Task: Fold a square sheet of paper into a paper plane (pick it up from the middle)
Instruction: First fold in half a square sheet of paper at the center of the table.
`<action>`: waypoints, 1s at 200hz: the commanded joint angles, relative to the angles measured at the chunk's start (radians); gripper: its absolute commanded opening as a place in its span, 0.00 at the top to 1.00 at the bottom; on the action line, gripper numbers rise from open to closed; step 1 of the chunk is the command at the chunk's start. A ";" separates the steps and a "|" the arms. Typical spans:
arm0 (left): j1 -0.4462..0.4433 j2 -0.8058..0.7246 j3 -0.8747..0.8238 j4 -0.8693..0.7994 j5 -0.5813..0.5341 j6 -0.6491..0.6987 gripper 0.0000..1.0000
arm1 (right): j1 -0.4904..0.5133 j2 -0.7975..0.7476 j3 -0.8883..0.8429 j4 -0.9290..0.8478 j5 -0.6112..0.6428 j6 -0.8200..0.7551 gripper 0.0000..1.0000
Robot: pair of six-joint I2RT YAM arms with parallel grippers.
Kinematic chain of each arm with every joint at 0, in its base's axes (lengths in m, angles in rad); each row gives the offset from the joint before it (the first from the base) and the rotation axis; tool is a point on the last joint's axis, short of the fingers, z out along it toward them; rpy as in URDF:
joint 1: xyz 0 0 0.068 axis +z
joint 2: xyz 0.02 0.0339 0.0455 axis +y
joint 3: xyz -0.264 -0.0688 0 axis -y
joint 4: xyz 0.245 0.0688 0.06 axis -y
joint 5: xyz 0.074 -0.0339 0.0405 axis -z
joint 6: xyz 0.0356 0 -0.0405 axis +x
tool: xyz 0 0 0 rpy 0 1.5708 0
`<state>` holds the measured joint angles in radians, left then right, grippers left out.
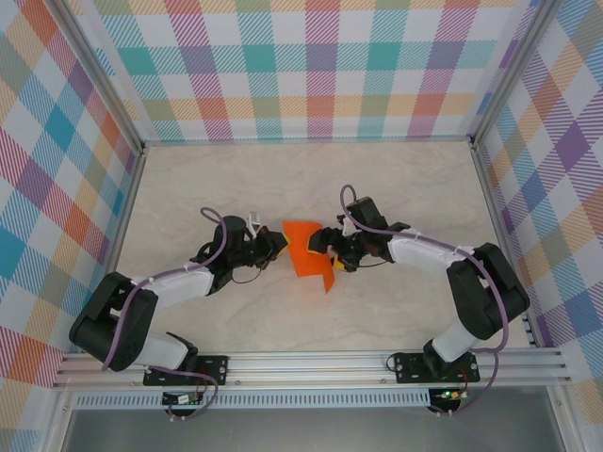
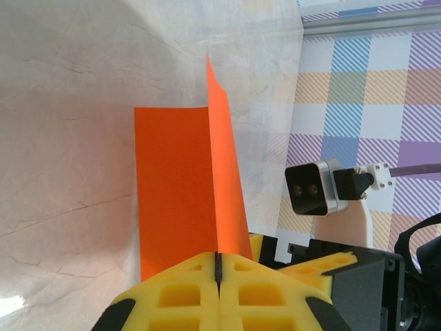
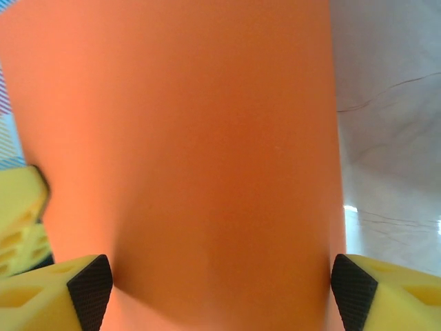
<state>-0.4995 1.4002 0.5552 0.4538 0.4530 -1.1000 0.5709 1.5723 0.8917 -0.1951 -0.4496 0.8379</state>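
In the top view, the left gripper (image 1: 274,247) reaches toward the middle of the table (image 1: 405,179). Its yellow jaws are clenched on the orange sheet of paper (image 1: 306,250). The left wrist view shows them pressed together exactly on the fold line. Ahead of these jaws, one half of the sheet spreads broad on the left of the fold, and the other half is seen almost edge-on on the right. The sheet sits between the two pairs of jaws. On its far side is the right gripper (image 1: 327,245), with its jaws released and wide apart. Its black pads (image 3: 88,284) stand at both sides of the sheet, which is blurred. I cannot tell whether they touch it.
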 commanded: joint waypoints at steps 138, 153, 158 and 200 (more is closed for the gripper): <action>-0.138 0.277 0.221 0.019 0.025 0.059 1.00 | -0.164 -0.108 -0.017 -0.163 0.010 -0.206 0.13; -0.174 0.325 0.257 0.014 0.000 0.060 1.00 | -0.187 -0.079 -0.003 -0.197 -0.016 -0.261 0.12; -0.184 0.340 0.265 0.017 -0.007 0.058 1.00 | -0.193 -0.065 0.007 -0.220 -0.013 -0.276 0.12; -0.250 0.436 0.351 -0.057 -0.054 0.105 1.00 | -0.198 -0.026 0.043 -0.352 0.063 -0.329 0.14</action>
<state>-0.7193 1.7954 0.8501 0.4366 0.4389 -1.0306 0.3737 1.5383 0.9146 -0.4538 -0.4129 0.5663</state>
